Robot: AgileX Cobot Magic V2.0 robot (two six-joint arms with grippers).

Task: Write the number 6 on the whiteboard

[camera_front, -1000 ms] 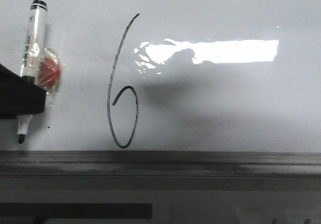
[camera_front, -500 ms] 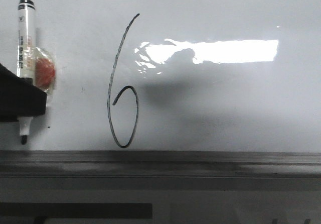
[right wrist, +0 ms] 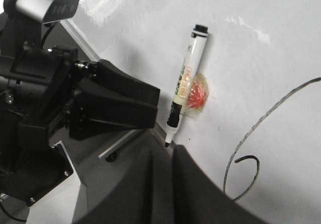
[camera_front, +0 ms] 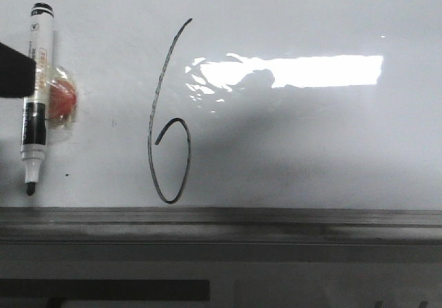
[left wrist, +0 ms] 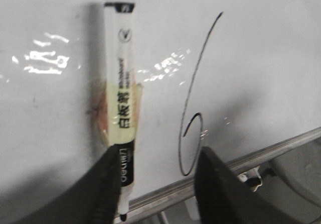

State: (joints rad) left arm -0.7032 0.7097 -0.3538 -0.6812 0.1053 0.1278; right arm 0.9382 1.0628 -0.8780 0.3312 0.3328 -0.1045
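The number 6 (camera_front: 150, 132) is a tall, thin black line on the whiteboard (camera_front: 311, 142), its loop just above the grey rail (camera_front: 276, 218). It also shows in the left wrist view (left wrist: 186, 103). A white-and-black marker (camera_front: 36, 94) lies on the board left of it, tip toward the rail, with an orange-red lump (camera_front: 63, 101) taped to it. My left gripper (left wrist: 156, 181) is open; the marker (left wrist: 123, 108) lies free beside one finger. A dark part of this gripper shows at the left edge of the front view (camera_front: 14, 70). My right gripper (right wrist: 173, 184) is shut and empty, off the board.
A bright rectangular glare (camera_front: 304, 71) lies on the board right of the 6. In the right wrist view the left arm's black body (right wrist: 115, 103) sits beside the marker (right wrist: 183, 91), near the board's rail edge.
My left gripper has let go of the marker and pulled back to the left; the marker now lies straight and mostly uncovered. The dark shape at the top of the front view is gone.
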